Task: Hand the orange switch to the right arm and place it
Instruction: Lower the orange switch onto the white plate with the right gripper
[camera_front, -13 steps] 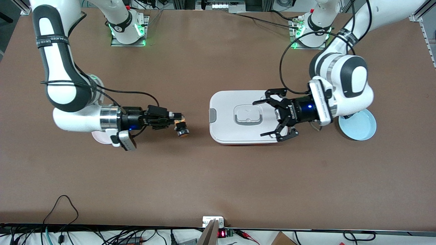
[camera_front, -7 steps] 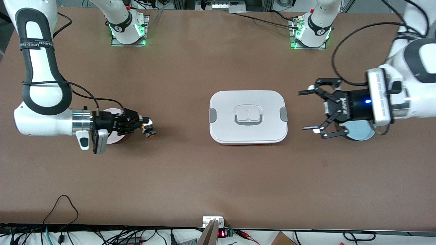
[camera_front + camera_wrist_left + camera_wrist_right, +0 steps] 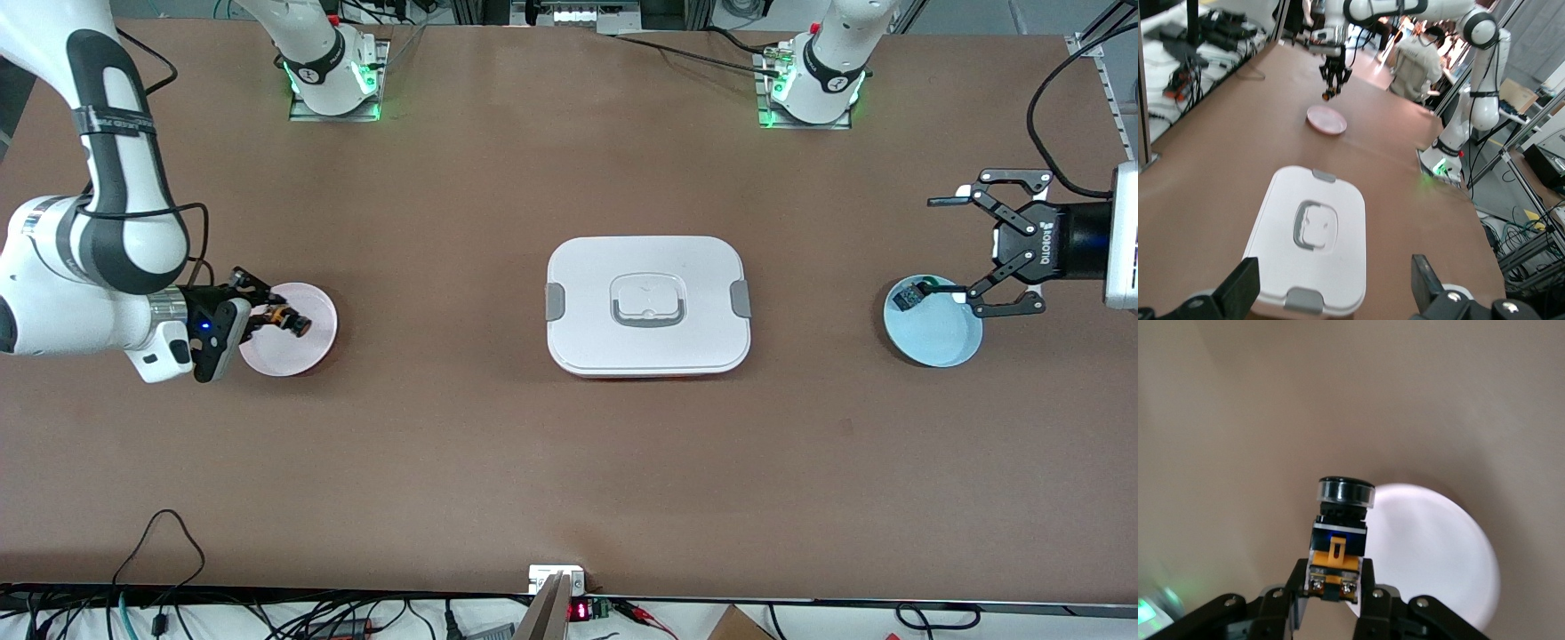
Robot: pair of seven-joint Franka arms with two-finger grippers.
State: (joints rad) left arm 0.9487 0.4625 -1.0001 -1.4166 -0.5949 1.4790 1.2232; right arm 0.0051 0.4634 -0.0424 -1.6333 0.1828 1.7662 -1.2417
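Note:
The orange switch point(image 3: 286, 319) is a tiny black and orange button part. My right gripper point(image 3: 269, 316) is shut on its orange base and holds it well above the pink plate point(image 3: 307, 348) at the right arm's end of the table. The right wrist view shows the switch point(image 3: 1340, 532) clamped between both fingers point(image 3: 1373, 587), black cap pointing away, with the plate point(image 3: 1435, 547) under it. My left gripper point(image 3: 942, 246) is open and empty, up over the rim of the blue plate point(image 3: 938, 336). From the left wrist, the switch point(image 3: 1328, 95) hangs over the pink plate point(image 3: 1327, 121).
A white lidded box point(image 3: 648, 305) with a grey handle sits mid-table; it also shows in the left wrist view point(image 3: 1308, 240). A small blue-black square part point(image 3: 906, 298) lies in the blue plate. Cables and a small device point(image 3: 556, 582) line the table edge nearest the front camera.
The right arm has drawn back toward its end of the table with the switch, now over the pink plate. The left arm has pulled away from over the box to the blue plate.

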